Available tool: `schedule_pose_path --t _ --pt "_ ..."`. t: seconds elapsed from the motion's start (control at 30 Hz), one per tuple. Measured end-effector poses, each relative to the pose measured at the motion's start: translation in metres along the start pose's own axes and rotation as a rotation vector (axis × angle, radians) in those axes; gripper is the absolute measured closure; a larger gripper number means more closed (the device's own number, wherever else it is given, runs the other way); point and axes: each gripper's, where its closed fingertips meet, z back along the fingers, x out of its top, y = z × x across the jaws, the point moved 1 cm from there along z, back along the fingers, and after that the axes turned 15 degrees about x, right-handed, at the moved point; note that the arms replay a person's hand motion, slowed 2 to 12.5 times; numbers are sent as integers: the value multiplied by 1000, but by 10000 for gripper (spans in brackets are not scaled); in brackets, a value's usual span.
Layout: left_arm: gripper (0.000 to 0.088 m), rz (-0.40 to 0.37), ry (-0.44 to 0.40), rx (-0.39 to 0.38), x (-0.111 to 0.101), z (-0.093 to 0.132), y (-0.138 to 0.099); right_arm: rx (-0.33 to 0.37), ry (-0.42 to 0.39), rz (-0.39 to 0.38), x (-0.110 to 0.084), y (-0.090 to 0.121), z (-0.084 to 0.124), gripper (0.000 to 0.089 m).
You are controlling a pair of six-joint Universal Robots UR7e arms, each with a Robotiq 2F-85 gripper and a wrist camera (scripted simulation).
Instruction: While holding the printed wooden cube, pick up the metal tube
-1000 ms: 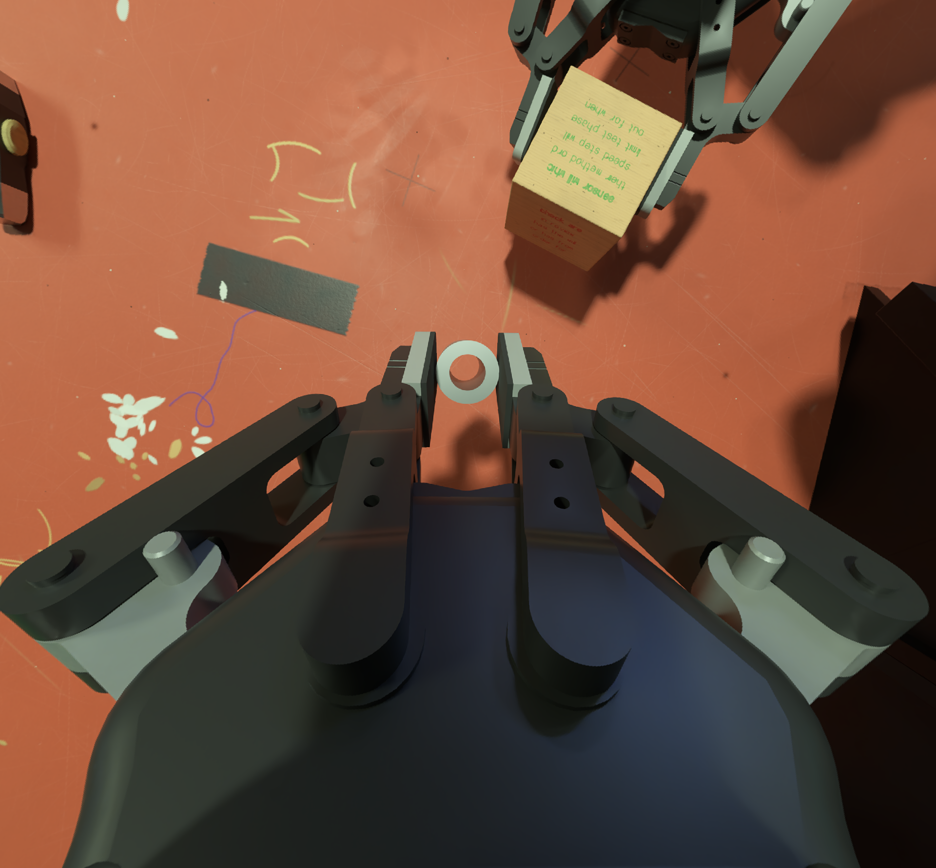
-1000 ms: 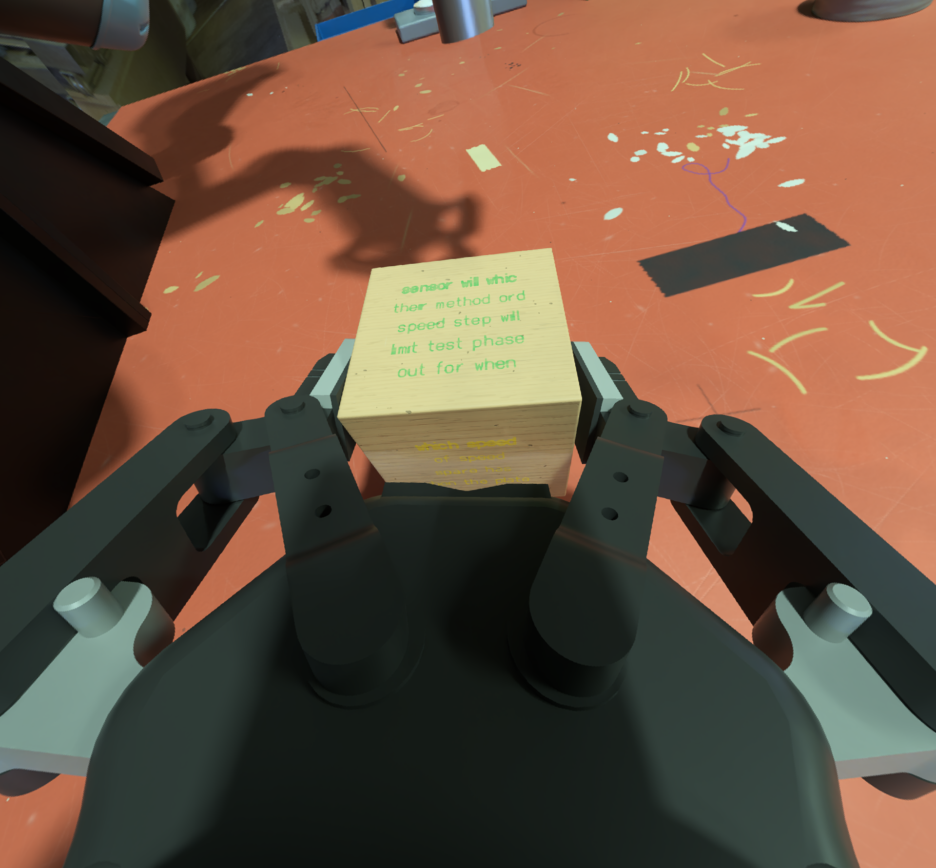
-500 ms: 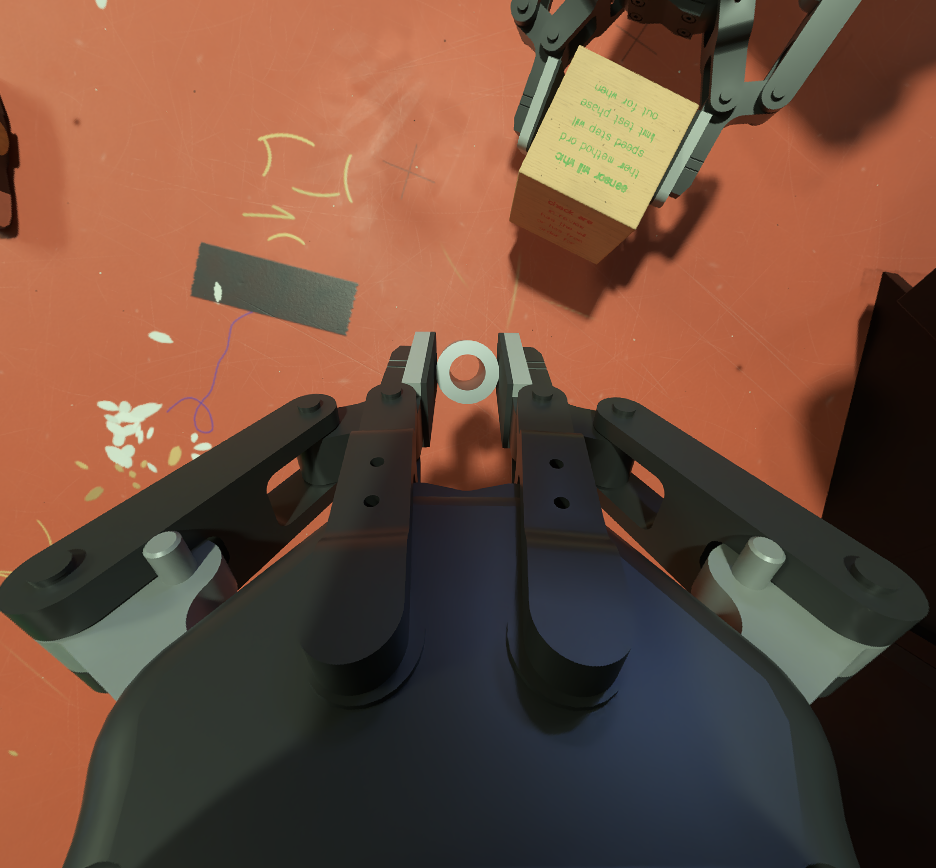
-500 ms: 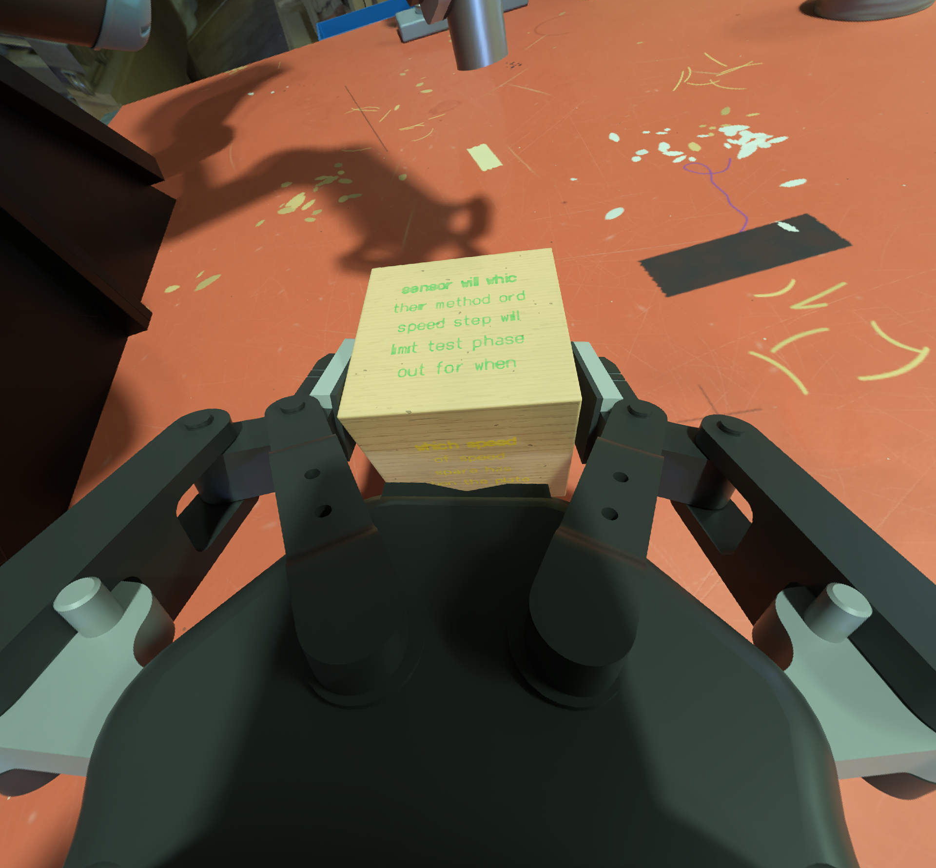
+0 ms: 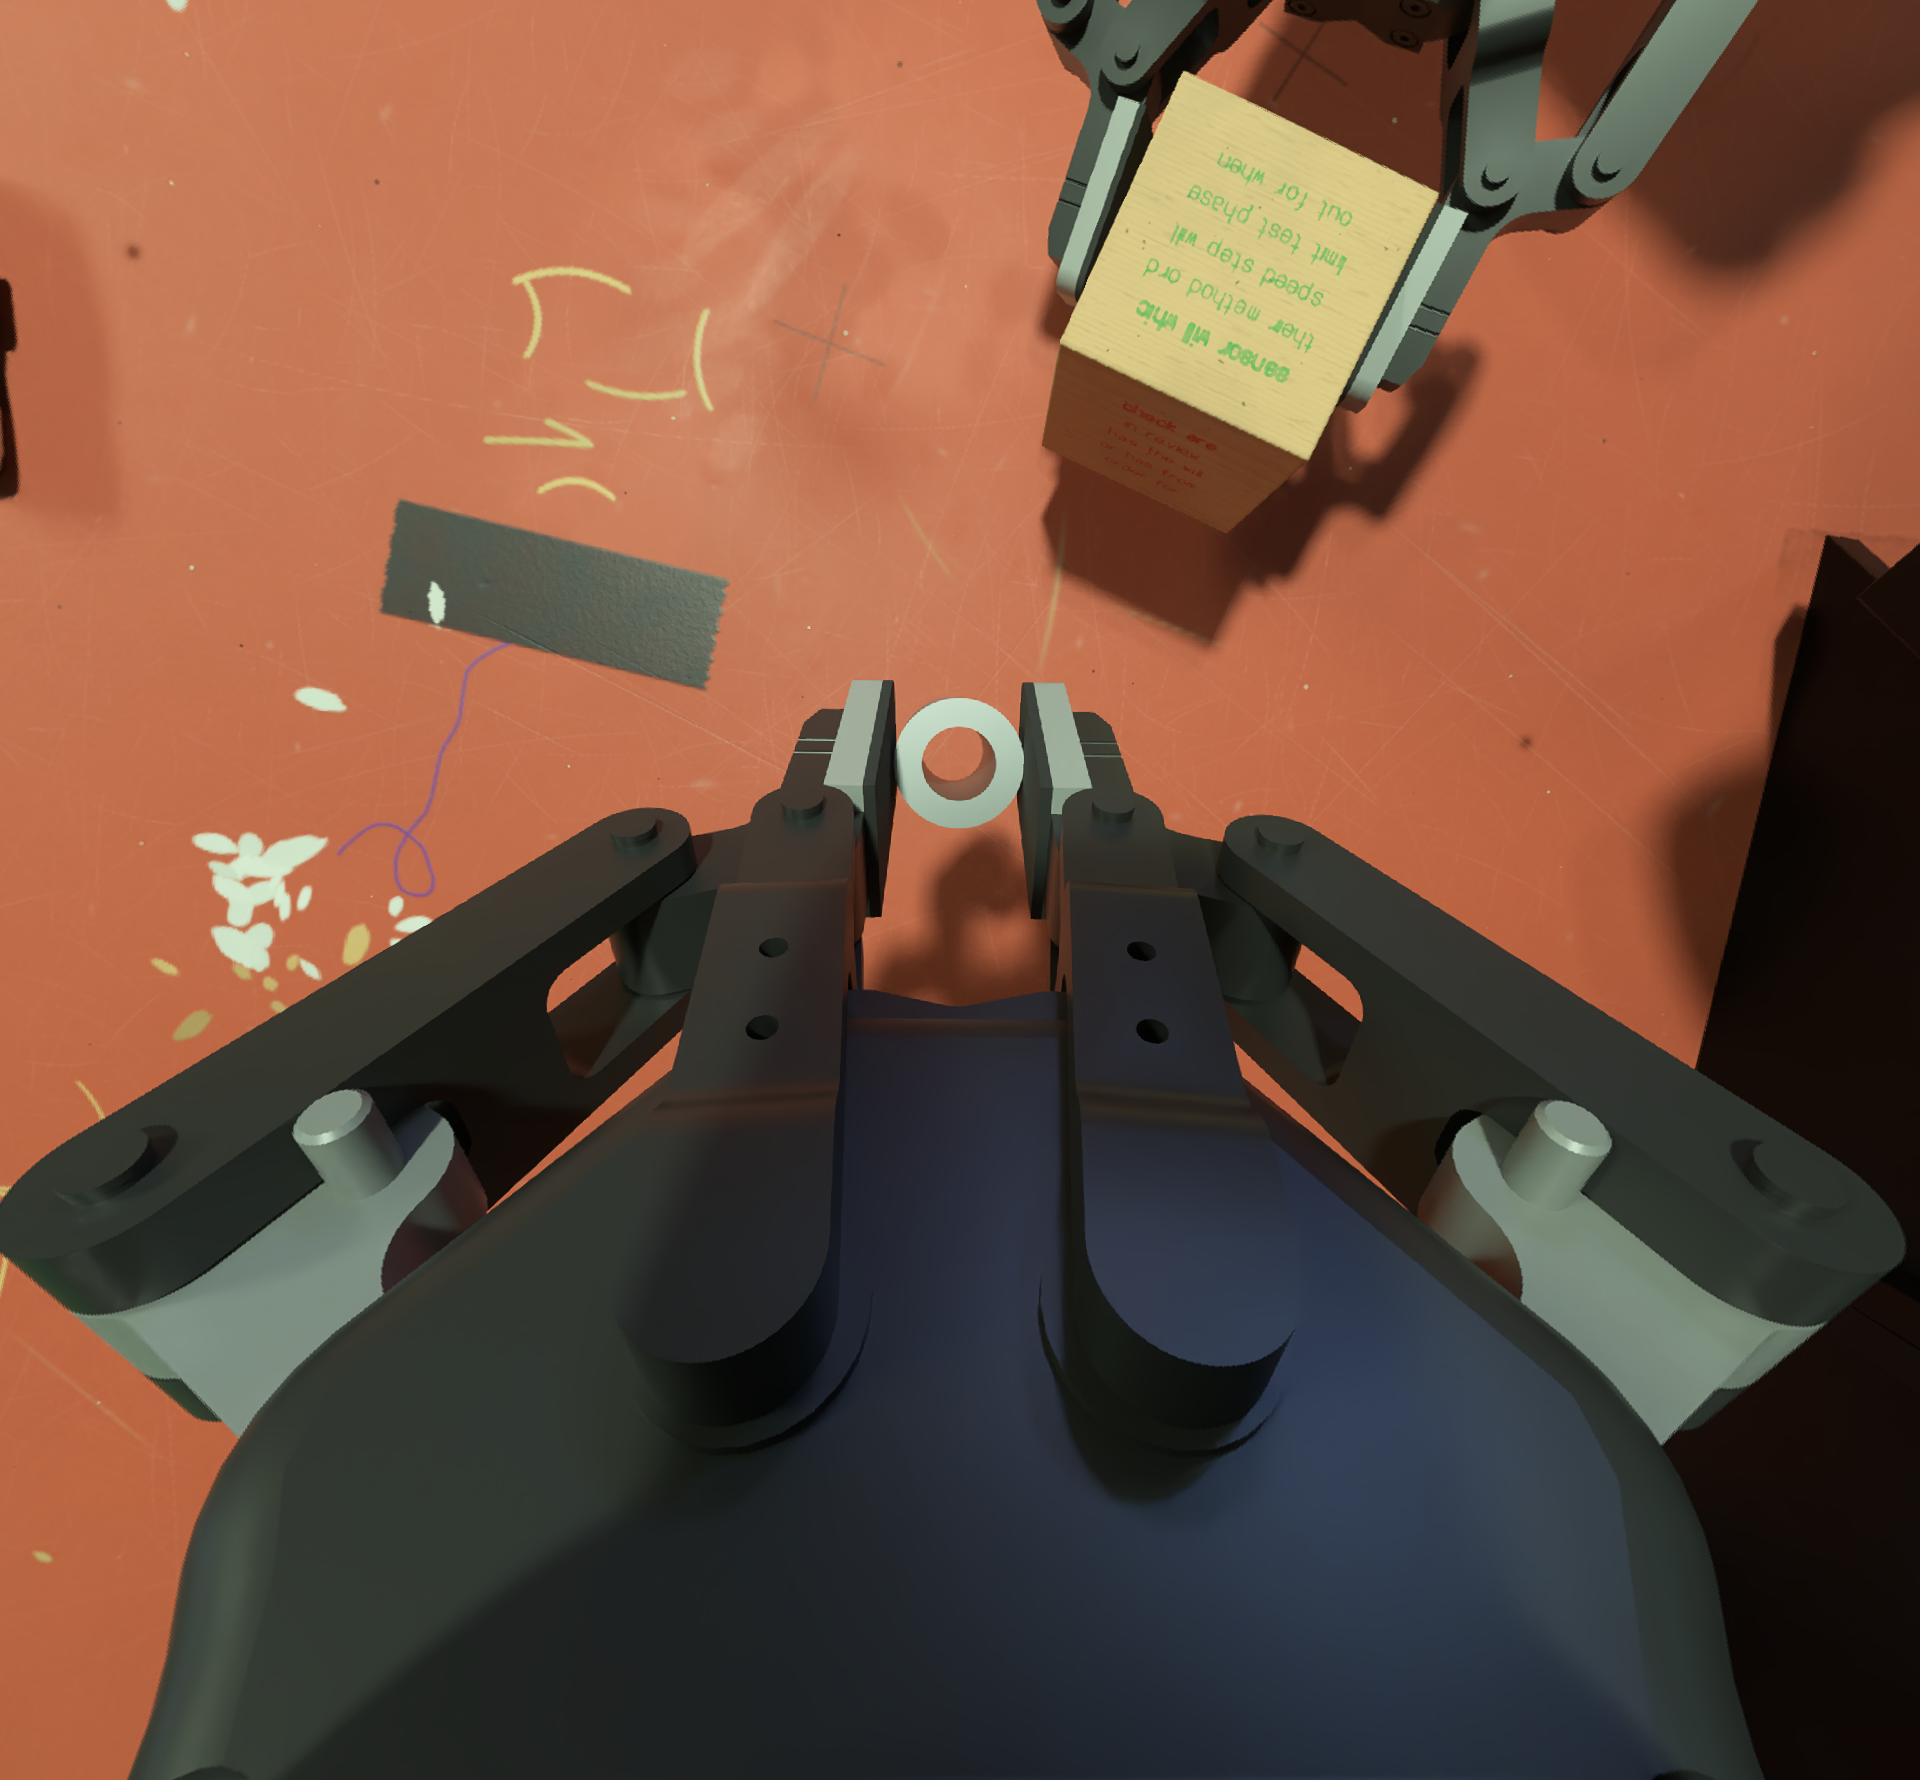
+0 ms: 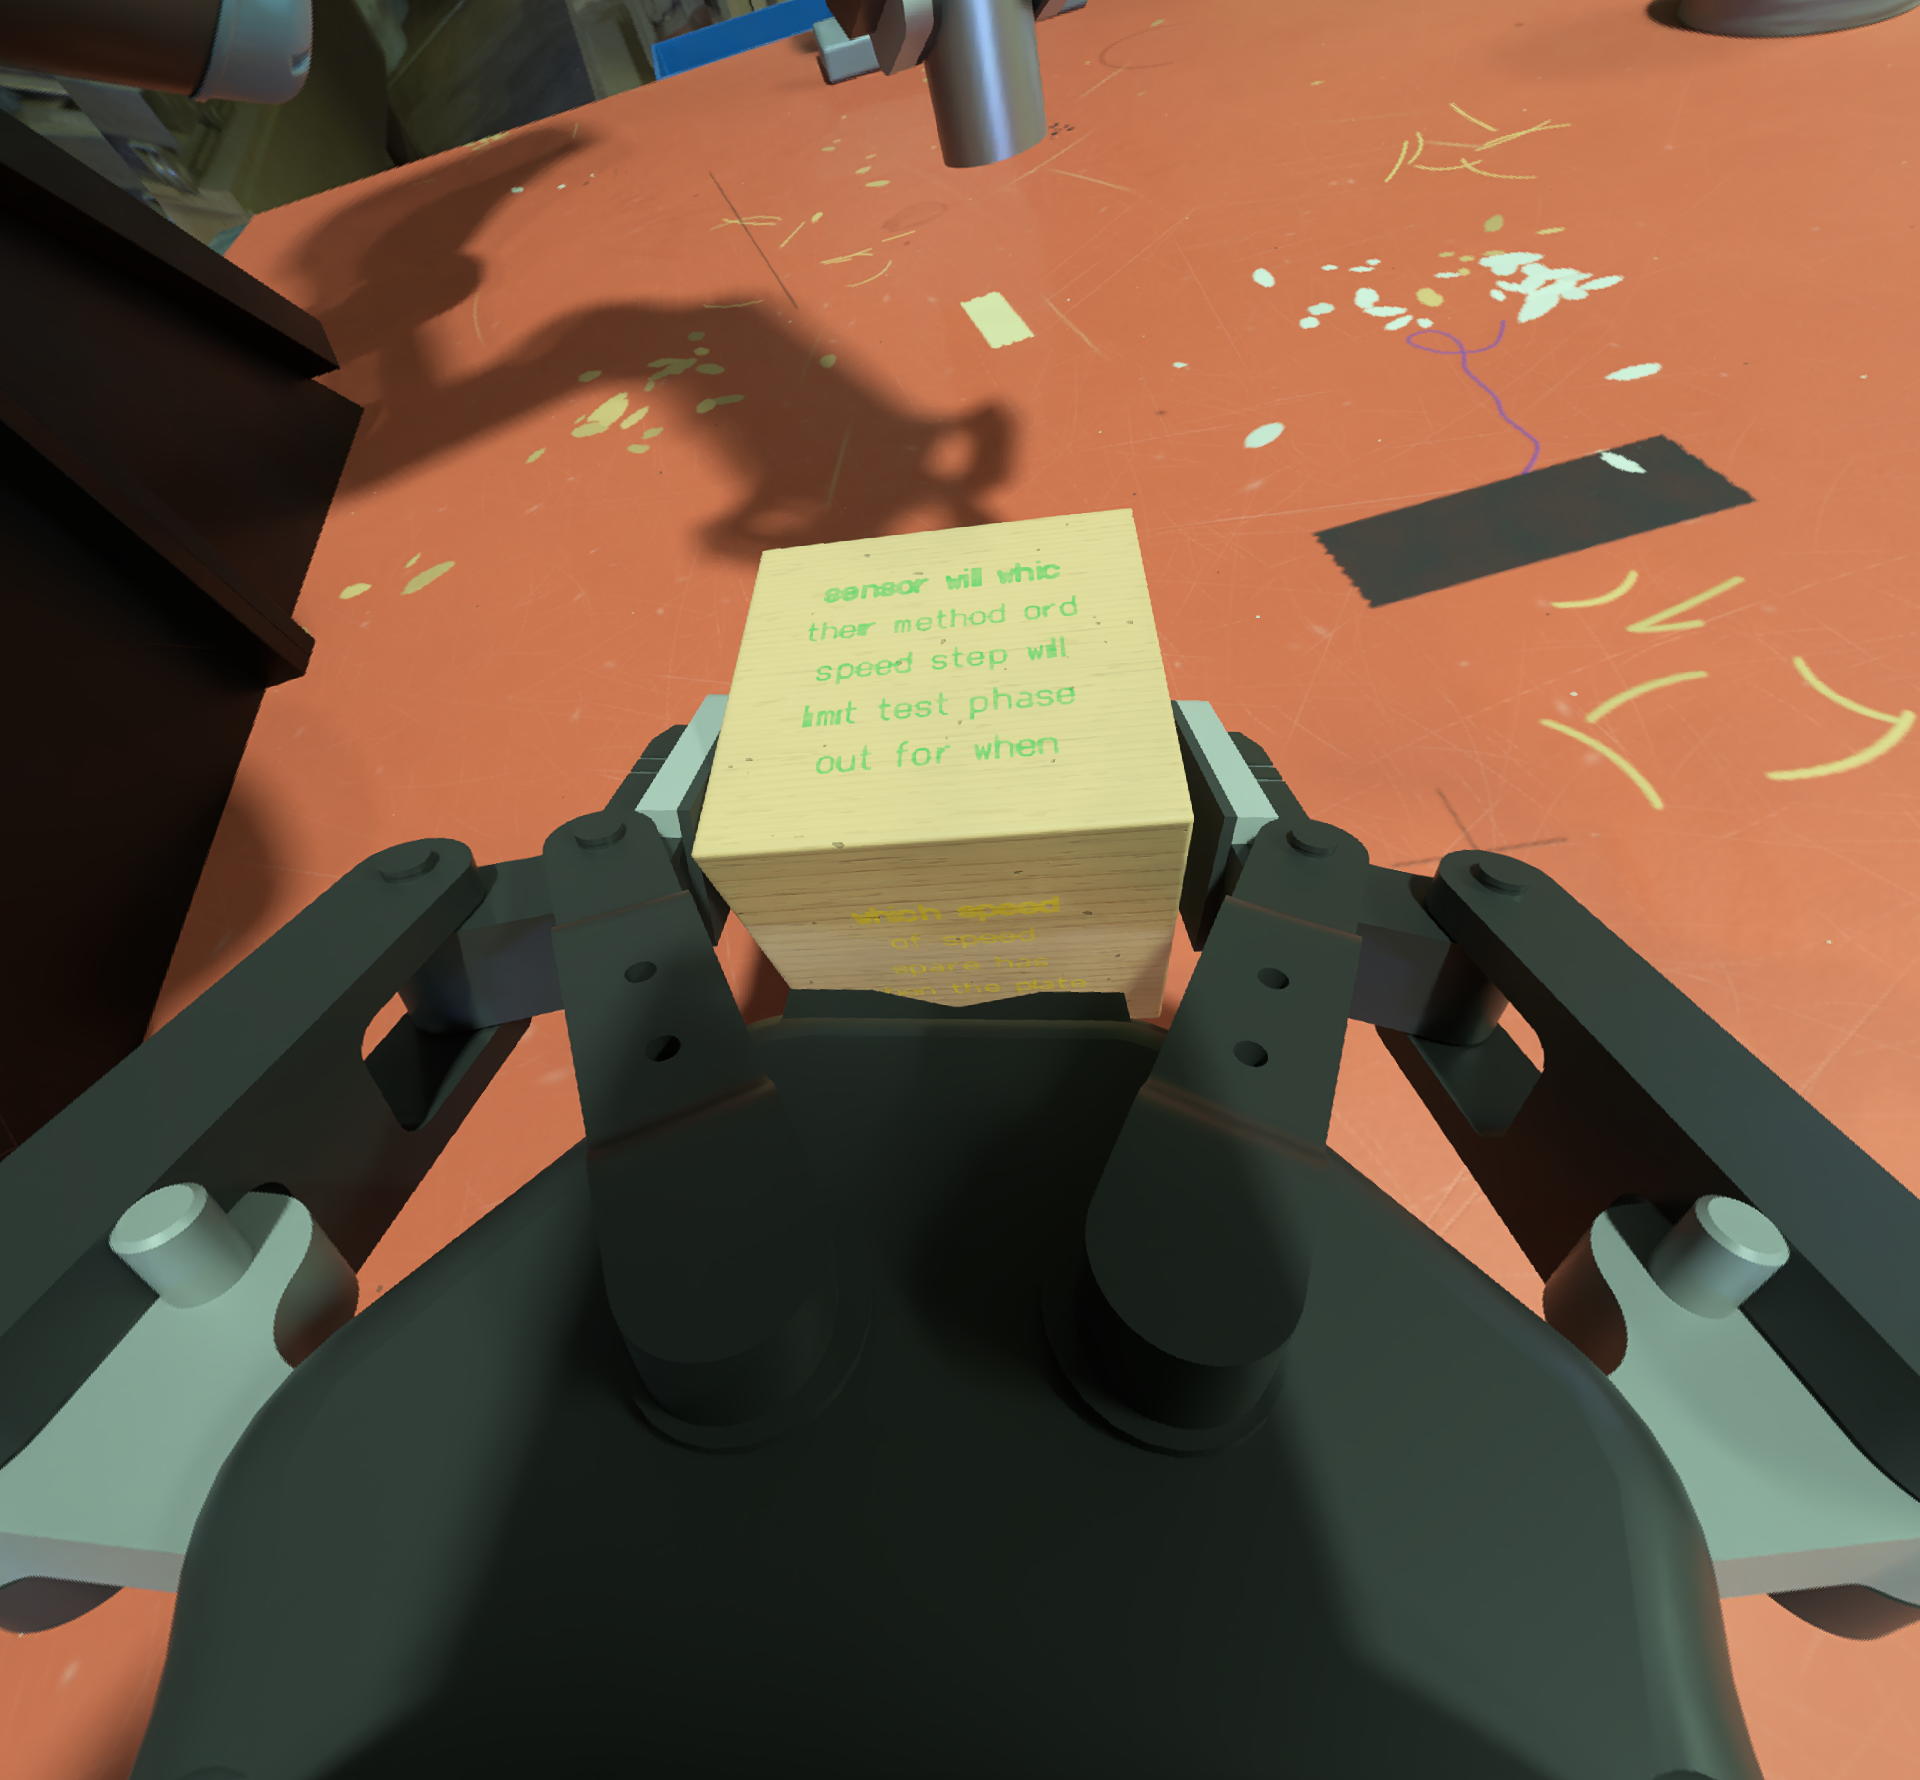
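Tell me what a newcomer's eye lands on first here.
First the pale printed wooden cube, clamped in the right gripper above the orange table. Next the metal tube, seen end-on as a ring between the left gripper's pads. A black tape strip lies on the table nearby.

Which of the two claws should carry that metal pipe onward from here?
The left gripper, I would say: its fingers are already shut on the metal tube, which hangs upright above the table. The right gripper is taken, clamped on the wooden cube.

Dark gripper (image 5: pixel 958 774); grey pads (image 5: pixel 869 743)
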Motion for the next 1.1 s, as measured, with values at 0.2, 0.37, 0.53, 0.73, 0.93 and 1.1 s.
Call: schedule_pose_path --t 0.2,0.37,0.53,0.73,0.93,1.1 --pt "668 -6 5 -3 -1 -2 -1 0 -1 0 0 0 0 242" --pt "668 -11 6 -4 -1 -3 -1 0 -1 -1 0 0 0 242" --pt "668 -14 7 -7 -1 -4 -2 0 -2 -2 0 0 0 242" --pt "668 -20 10 -6 -1 -4 -2 0 -2 -2 0 0 0 242" --pt "668 -27 14 -5 -2 -5 -2 0 -3 -3 0 0 0 242" --pt "668 -27 15 -5 -2 -6 -2 0 -3 -3 0 0 0 242"
